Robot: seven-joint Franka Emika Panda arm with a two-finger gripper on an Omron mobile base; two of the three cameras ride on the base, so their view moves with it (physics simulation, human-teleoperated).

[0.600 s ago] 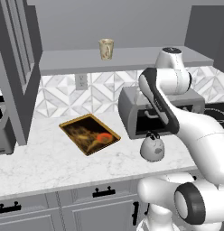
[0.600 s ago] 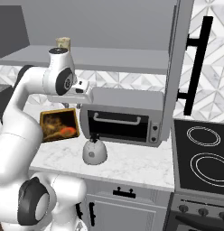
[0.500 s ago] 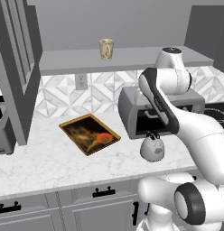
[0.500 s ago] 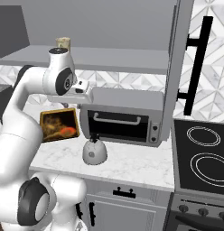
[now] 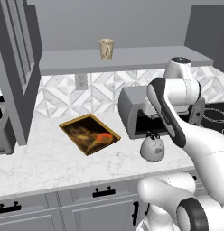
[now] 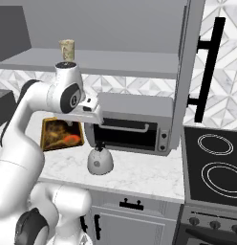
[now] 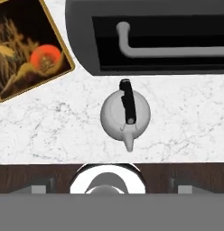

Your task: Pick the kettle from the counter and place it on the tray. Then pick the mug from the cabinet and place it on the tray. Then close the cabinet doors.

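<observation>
Kettle [image 7: 125, 115]: smooth silver dome, dark handle, on veined marble counter [image 7: 50, 131].

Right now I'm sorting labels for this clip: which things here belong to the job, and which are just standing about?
Job:
kettle on the counter
tray
mug on the cabinet shelf
cabinet doors

Standing about:
toaster oven
stove
wall outlet
drawers
</observation>
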